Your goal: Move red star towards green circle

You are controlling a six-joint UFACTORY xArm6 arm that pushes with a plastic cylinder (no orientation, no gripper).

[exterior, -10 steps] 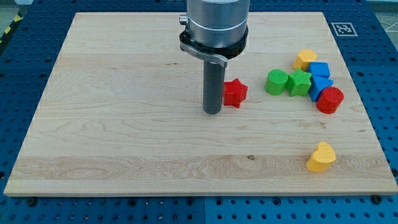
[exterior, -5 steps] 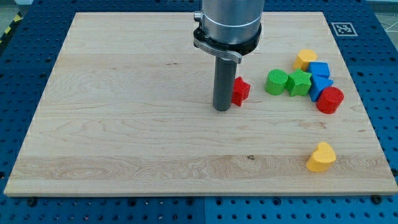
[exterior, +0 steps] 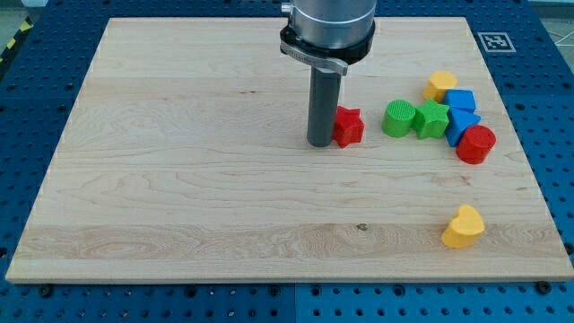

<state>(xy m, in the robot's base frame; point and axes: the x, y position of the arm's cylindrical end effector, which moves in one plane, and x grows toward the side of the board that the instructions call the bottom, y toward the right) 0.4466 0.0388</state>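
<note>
With nothing gripped, my tip (exterior: 320,144) is pressed against the red star-shaped block (exterior: 348,126); off-centre contact could deflect it past the green circular block (exterior: 399,117).

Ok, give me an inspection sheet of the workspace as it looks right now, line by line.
Surface: pale wooden board, flat, on a blue perforated base.
Job's things: red star, a gap to the view's left of the green circle.
Clutter: green star beside the green circle; two blue blocks, red cylinder, yellow block, all clustered at the view's right; yellow heart alone lower right.
Grippers: none; my tip sits against the red star's left side.
Cables: nothing seen.
Surroundings: printed marker at the board's top right corner.
</note>
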